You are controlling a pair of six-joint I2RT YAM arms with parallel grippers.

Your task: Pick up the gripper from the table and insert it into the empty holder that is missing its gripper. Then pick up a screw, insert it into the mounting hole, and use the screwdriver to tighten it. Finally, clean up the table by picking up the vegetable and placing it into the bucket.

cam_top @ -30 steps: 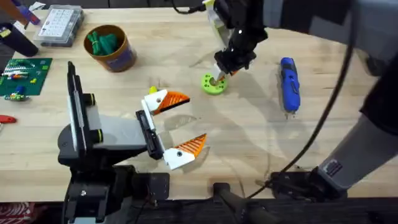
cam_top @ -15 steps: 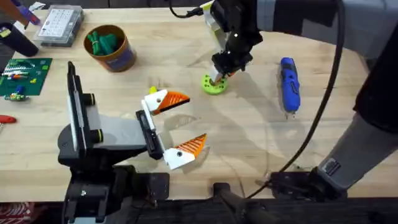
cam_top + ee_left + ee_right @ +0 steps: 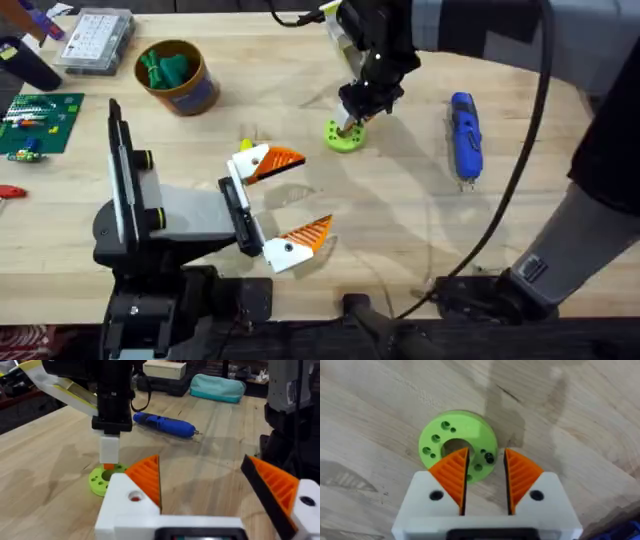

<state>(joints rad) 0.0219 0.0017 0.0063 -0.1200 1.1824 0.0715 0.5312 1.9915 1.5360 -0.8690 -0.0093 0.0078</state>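
Overhead, the right gripper point(image 3: 352, 122) hangs over the far edge of the lime-green ring point(image 3: 344, 135), fingers pointing straight down at it; whether they touch it I cannot tell. The screwdriver point(image 3: 465, 134) lies to the right of the ring, well apart, its long axis running away from the bases with the bit at the near end. The right arm is plainly nearer it. The left gripper point(image 3: 288, 200) is held well above the table, nearer the bases, fingers spread wide with nothing between them. The vegetable point(image 3: 165, 68) already sits in the bucket point(image 3: 180, 77) at the far left.

From the left wrist, its own orange pads point(image 3: 146, 476) stand wide apart. Beyond them the right gripper point(image 3: 109, 454) comes down just above the ring point(image 3: 105, 479), and the screwdriver point(image 3: 162, 423) lies flat behind, bit toward the right arm's side.

From the right wrist, the two pads point(image 3: 452, 471) stand slightly apart, a narrow gap between them and nothing gripped. The ring point(image 3: 457, 444) lies directly ahead of the fingertips, its centre hole just past the left pad and a small dark screw point(image 3: 489, 457) seated in a hole near the gap.

By my reading the screw is placed, so the coming move would be a sideways reach to the screwdriver, gripped across its long axis.
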